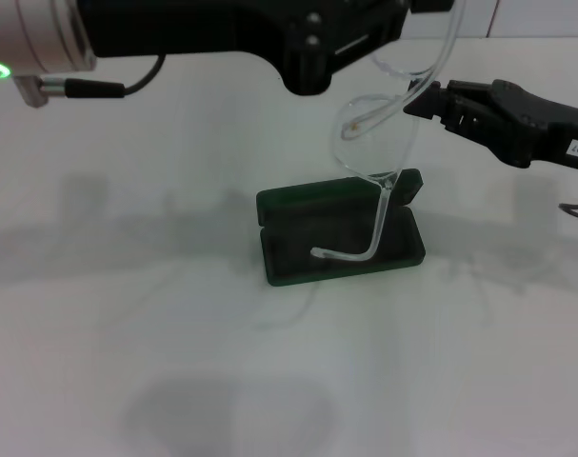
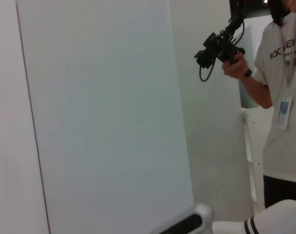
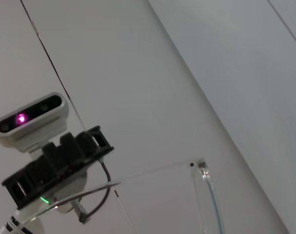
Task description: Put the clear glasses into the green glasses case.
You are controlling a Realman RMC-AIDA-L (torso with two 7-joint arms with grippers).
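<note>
**Glasses held up over the open case**

In the head view the case (image 1: 341,231) lay open on the white table (image 1: 127,381), its dark lining facing up and its lid tipped back on the far side. The glasses (image 1: 391,112) hung in the air above it, lens uppermost. One clear arm ran straight down from the lens, and its curved tip hung above the case.

The right gripper (image 1: 424,99) reached in from the right, and its dark fingers were closed on the frame near the bridge, well above the case. The left gripper (image 1: 312,71) came across the top from the left and sat right against the upper part of the glasses; whether its fingers gripped the lens or stood open could not be told.

The right wrist view showed a clear arm of the glasses (image 3: 208,195) up close. The left wrist view showed a wall, a person (image 2: 279,107) holding a black device (image 2: 218,48) and part of the robot's other arm.
</note>
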